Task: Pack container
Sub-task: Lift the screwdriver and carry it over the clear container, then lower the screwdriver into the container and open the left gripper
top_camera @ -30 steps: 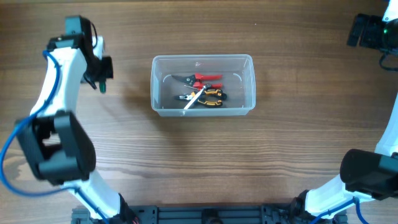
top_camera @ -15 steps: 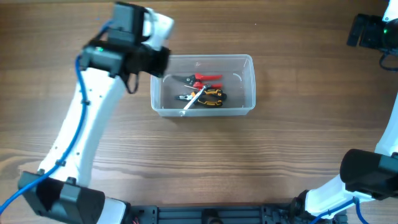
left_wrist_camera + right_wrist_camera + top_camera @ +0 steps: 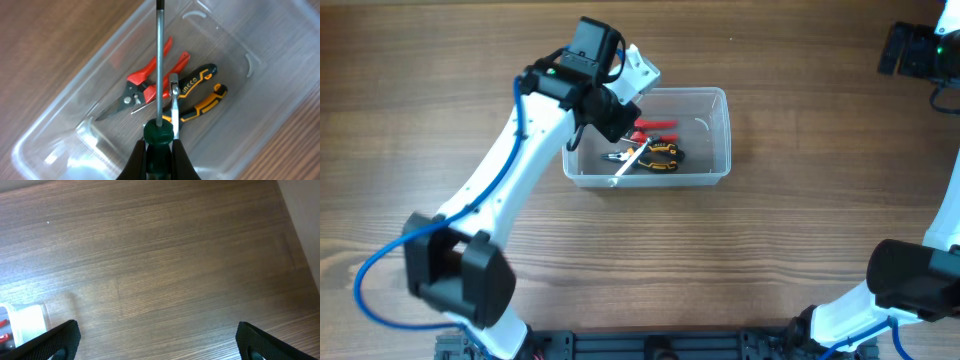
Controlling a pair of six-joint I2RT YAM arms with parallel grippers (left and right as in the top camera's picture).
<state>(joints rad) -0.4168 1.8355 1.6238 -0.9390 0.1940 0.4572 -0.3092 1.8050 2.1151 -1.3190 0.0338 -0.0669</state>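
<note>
Overhead: container seen upright on counter, approx mid-counter, long sides running L–R. Left end effector is held over the tub's L end. Right end effector is parked at far R corner, well apart from tub. Red-handled snips and black/yellow pliers are noted inside, lying side by side.

Left wrist: left end effector is clamped on the green handle of a screwdriver, shaft pointing away from cam, over the tub interior. Below it snips and pliers lie flat on the tub floor, w/ a slim silver tool across the pliers. Whether the screwdriver tip touches anything can't be told.

Right wrist: right end effector is seen w/ fingers wide apart, nothing btwn them. Only a corner of container shows at lower L; the rest is bare counter.

Handling (judged): tub is prob light, thin-walled and a bit flexible. The clear plastic is likely slick, so a pinch on a flat wall could slip or bow it. The rim is judged the best hold, esp. mid short side, where the lip stiffens the wall. Loose steel tools add weight and would slide if the tub is tilted, so it should be kept level
</note>
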